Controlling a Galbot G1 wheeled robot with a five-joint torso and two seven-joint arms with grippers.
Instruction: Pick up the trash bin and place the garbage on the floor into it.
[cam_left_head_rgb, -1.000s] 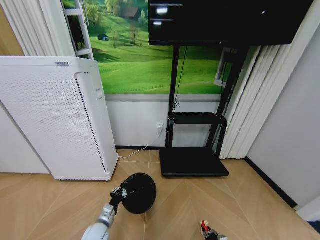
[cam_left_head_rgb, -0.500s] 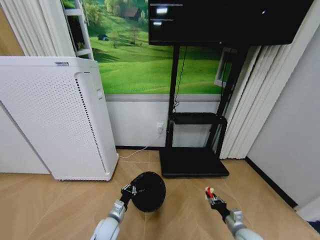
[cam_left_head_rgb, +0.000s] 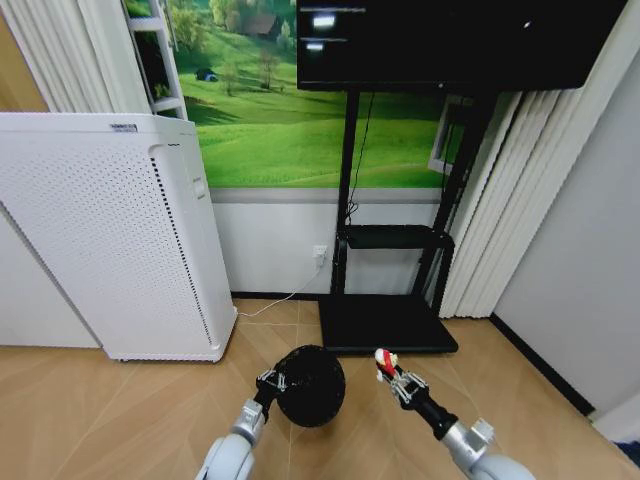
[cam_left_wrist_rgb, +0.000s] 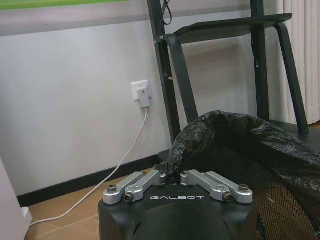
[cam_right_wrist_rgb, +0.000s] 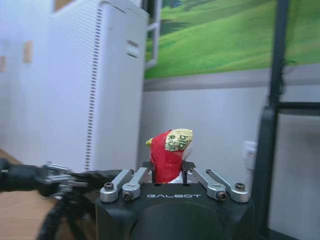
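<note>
While the left hand (cam_left_head_rgb: 275, 381) grips the trash bin (cam_left_head_rgb: 311, 385) above the wood floor (cam_left_head_rgb: 100, 410), the right hand (cam_left_head_rgb: 392, 372) pinches a red wrapper (cam_left_head_rgb: 382, 358) beside it, near the black TV stand.

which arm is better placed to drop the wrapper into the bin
Right, most likely. The right gripper is shut on the red wrapper beside the bin. The left gripper is shut on the bin's rim, holding it.
</note>
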